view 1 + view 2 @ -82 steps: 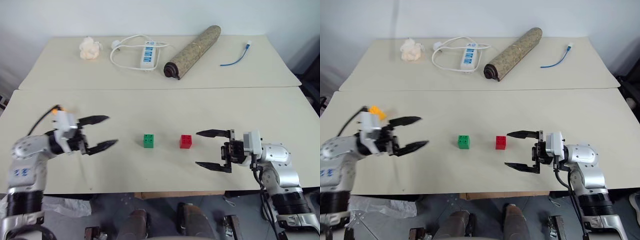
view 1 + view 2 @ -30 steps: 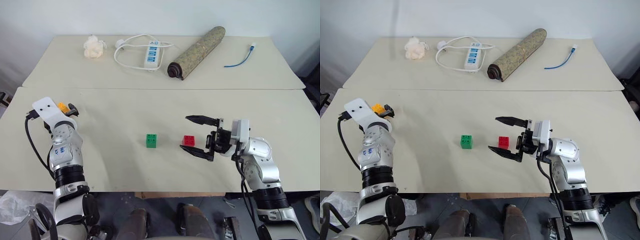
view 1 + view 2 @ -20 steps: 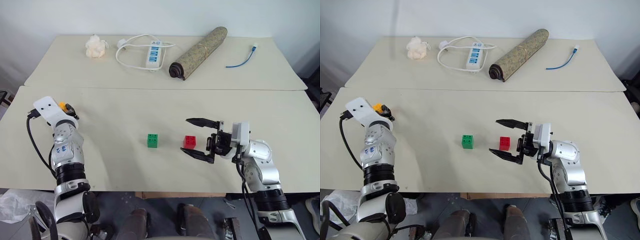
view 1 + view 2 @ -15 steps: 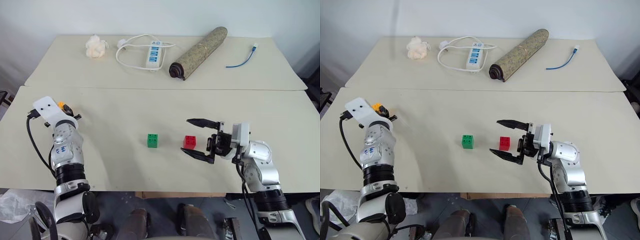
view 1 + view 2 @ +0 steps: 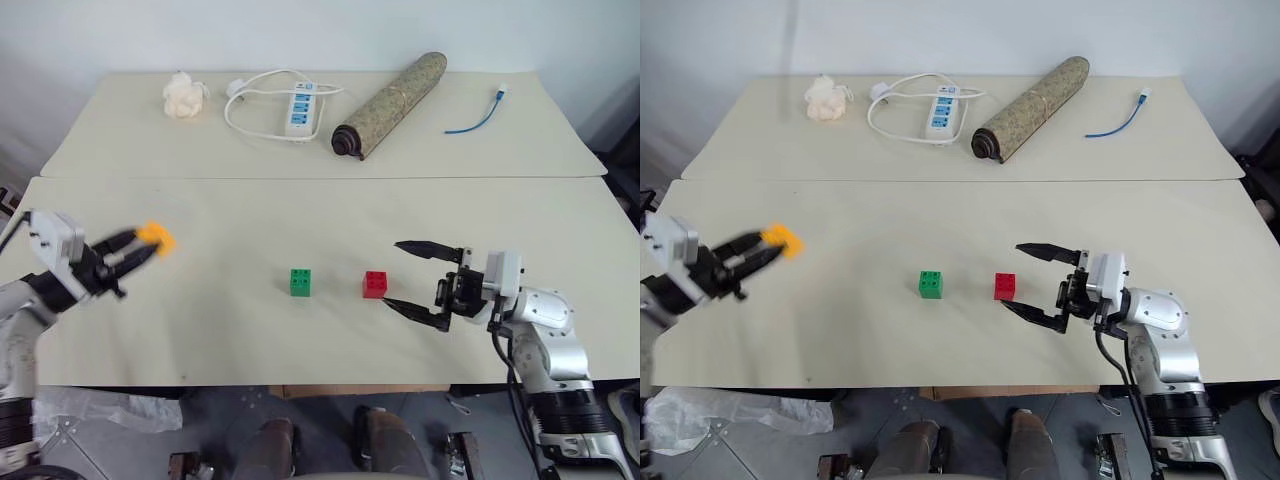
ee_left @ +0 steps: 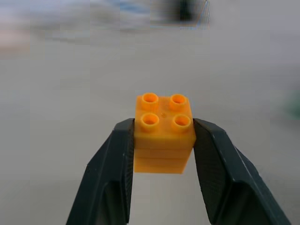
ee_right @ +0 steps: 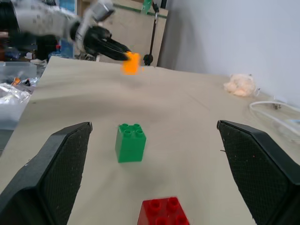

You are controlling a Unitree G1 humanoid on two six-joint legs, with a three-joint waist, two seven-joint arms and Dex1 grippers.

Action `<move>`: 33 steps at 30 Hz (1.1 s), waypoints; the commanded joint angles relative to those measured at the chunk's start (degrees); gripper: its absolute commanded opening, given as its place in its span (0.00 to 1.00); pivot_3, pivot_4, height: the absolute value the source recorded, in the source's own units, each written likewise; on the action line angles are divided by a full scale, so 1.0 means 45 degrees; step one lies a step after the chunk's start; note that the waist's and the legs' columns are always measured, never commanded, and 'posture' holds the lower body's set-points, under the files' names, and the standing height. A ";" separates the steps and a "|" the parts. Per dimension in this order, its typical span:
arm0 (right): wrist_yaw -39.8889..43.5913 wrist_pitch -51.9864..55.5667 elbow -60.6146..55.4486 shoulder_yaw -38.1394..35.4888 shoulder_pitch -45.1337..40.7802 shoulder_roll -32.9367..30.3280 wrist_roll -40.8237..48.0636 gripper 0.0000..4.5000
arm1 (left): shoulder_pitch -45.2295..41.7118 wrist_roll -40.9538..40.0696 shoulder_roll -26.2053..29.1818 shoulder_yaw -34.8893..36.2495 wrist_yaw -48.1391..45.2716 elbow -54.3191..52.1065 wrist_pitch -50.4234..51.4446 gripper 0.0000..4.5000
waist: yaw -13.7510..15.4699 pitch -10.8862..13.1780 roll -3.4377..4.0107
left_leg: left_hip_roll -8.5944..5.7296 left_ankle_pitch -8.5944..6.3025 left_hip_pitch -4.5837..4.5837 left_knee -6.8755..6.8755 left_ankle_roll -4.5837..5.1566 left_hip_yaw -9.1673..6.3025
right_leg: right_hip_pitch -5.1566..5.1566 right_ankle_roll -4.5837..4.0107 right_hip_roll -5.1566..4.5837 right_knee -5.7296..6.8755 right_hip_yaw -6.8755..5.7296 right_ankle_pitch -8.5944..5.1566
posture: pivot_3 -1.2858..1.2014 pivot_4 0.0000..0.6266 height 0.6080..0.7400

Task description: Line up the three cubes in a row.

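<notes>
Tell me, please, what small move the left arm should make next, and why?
Probably carry the orange-yellow cube, clamped in the left gripper, across to the bare table just left of the green cube. The green and red cube already sit side by side there, so that spot would complete the row.

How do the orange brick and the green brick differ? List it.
The orange brick is clamped between the left gripper fingers, off the table; the green brick stands free on the near table. The orange brick is far to the left; the green brick sits beside the red brick. Both are studded on top.
</notes>
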 commanded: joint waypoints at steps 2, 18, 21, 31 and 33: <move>0.0283 -0.0032 0.0013 -0.0382 -0.0423 -0.0438 0.0134 1.00 | -0.2836 0.0929 -0.0250 -0.2007 -0.2705 0.2543 -0.1738 0.32 | 0.0217 0.0015 0.0014 | -0.0007 0.0015 0.0000 0.0001 -0.0003 -0.0024 | 0.0002 0.0006 0.0002 0.0010 -0.0005 0.0004 | 0.52 0.24 1.00; -0.0244 0.0599 -0.1525 -0.0915 0.0792 -0.1062 0.0261 1.00 | -0.6223 0.3329 -0.2032 -0.5170 -0.5617 0.7178 -0.5688 0.32 | -0.0033 0.0028 -0.0012 | -0.0017 -0.0003 -0.0030 0.0025 0.0055 0.0079 | -0.0062 0.0032 0.0068 0.0107 -0.0061 0.0017 | 0.52 0.24 1.00; -0.0345 0.0726 -0.1720 -0.0938 0.0896 -0.1064 0.0261 1.00 | -0.6338 0.3523 -0.1975 -0.5339 -0.5830 0.7626 -0.6185 0.32 | -0.0033 0.0028 -0.0012 | -0.0016 -0.0003 -0.0027 0.0053 0.0054 0.0079 | -0.0052 0.0039 0.0064 0.0115 -0.0054 0.0021 | 0.52 0.24 1.00; -0.0123 0.0917 -0.1587 -0.0763 0.0781 -0.1087 0.0291 1.00 | -0.7177 0.3500 -0.1891 -0.5093 -0.5140 0.8315 -0.6307 0.67 | -0.0027 0.0030 -0.0014 | -0.0018 -0.0003 -0.0026 0.0078 0.0054 0.0077 | -0.0053 0.0039 0.0064 0.0141 -0.0051 0.0021 | 0.52 0.24 1.00; 0.0055 0.1044 -0.1475 -0.0713 0.0561 -0.1125 0.0378 1.00 | -0.6857 0.3004 -0.1448 -0.4579 -0.5056 0.7619 -0.5602 0.81 | -0.0029 0.0031 -0.0017 | -0.0017 -0.0003 -0.0031 0.0077 0.0055 0.0076 | -0.0056 0.0039 0.0059 0.0140 -0.0052 0.0021 | 0.52 0.24 1.00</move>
